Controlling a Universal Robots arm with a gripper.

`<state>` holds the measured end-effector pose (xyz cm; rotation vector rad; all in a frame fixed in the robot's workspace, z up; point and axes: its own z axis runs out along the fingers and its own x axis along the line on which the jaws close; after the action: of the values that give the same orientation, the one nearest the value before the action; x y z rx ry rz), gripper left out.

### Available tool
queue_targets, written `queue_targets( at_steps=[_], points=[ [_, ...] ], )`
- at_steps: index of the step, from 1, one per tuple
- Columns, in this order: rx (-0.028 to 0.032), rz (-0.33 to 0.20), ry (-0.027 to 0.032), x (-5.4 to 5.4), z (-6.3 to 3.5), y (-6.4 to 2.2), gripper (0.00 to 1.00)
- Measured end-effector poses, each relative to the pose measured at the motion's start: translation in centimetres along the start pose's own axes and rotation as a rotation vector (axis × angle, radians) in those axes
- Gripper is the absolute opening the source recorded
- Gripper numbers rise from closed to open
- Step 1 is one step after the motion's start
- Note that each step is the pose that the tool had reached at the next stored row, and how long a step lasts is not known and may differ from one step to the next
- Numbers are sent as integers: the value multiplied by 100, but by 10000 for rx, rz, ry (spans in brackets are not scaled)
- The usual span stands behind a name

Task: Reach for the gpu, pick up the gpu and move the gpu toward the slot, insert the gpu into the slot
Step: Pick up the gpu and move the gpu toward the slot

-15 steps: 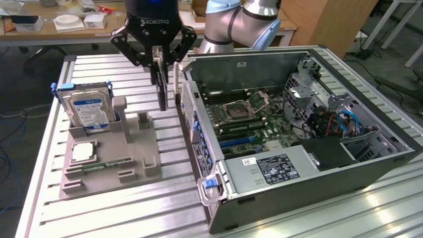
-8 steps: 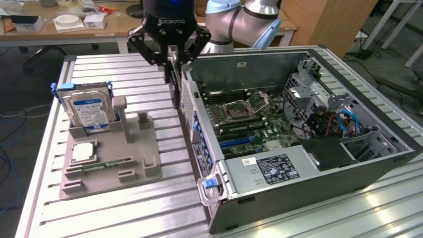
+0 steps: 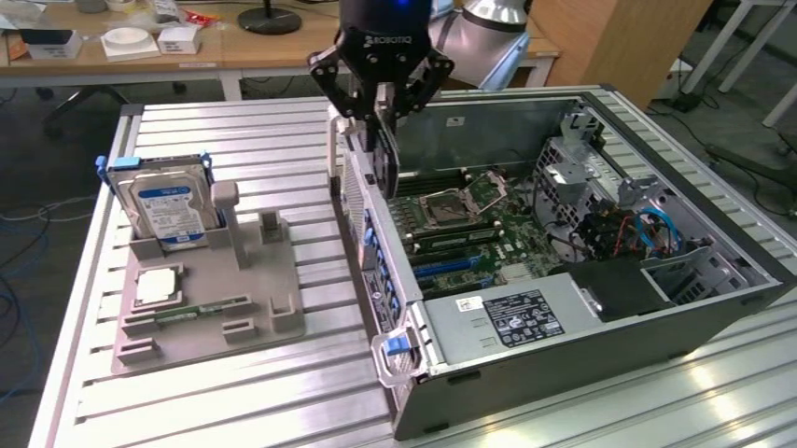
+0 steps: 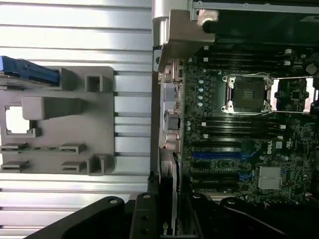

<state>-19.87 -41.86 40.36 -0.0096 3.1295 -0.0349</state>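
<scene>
- I see the black two-finger gripper (image 3: 377, 117) clamped narrowly on the gpu (image 3: 384, 163), a thin flat dark-and-green circuit card with a pale metal bracket.
- The gpu hangs upright, edge down, over the open dark-grey computer case (image 3: 697, 308), just inside its rear wall.
- In my wrist view the card (image 4: 168, 191) runs edge-on beside the green motherboard (image 4: 239, 149).
- A grey plastic fixture tray (image 3: 268, 308) sits on the exterior view's left.

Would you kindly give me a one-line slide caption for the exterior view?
Robot hand holds the gpu upright over the open computer case, beside the grey fixture carrying a hard drive.
</scene>
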Motion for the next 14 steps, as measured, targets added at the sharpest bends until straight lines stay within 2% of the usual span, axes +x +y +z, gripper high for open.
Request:
queue_targets(
  at_steps=[1, 14],
  points=[
    [1, 2, 1, -147, 1, -1, 27],
    [0, -14, 0, -607, 8, -3, 27]
  ],
)
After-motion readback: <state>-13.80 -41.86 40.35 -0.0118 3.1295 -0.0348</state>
